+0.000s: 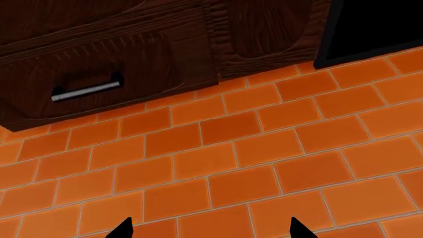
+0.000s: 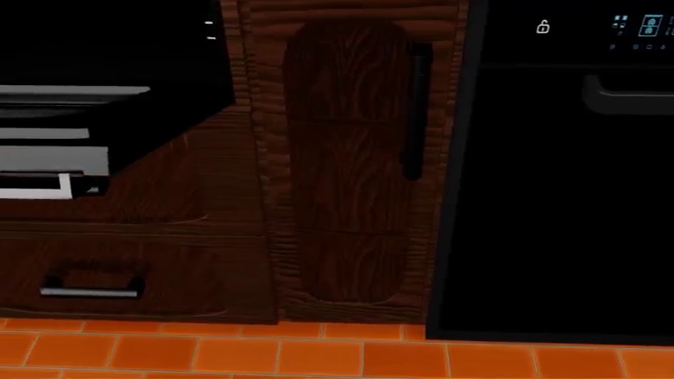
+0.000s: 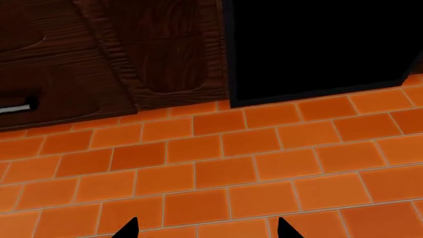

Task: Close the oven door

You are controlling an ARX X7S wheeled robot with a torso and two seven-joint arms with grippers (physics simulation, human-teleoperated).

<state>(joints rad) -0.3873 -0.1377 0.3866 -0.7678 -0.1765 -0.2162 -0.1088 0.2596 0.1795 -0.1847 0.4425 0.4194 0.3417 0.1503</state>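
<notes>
One oven door [image 2: 116, 71] ajar

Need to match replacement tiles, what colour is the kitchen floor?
Orange brick-pattern floor tiles with pale grout, clearest in the right wrist view.

Kitchen: wooden cabinets [image 2: 348, 158], built-in oven [image 2: 569, 197], tiled floor [image 1: 251, 163].

In the head view: 1 wide glossy black oven door [image 2: 116, 71] hanging open, 1 brown wooden drawer front [image 2: 137, 272] with 1 short steel handle [image 2: 91, 291], 1 tall narrow brown wooden cabinet panel [image 2: 353, 158], and 1 narrower black appliance front [image 2: 558, 197] with 1 grey handle [image 2: 630, 96]. 2 grippers: left [image 1: 209, 229], right [image 3: 207, 229].
</notes>
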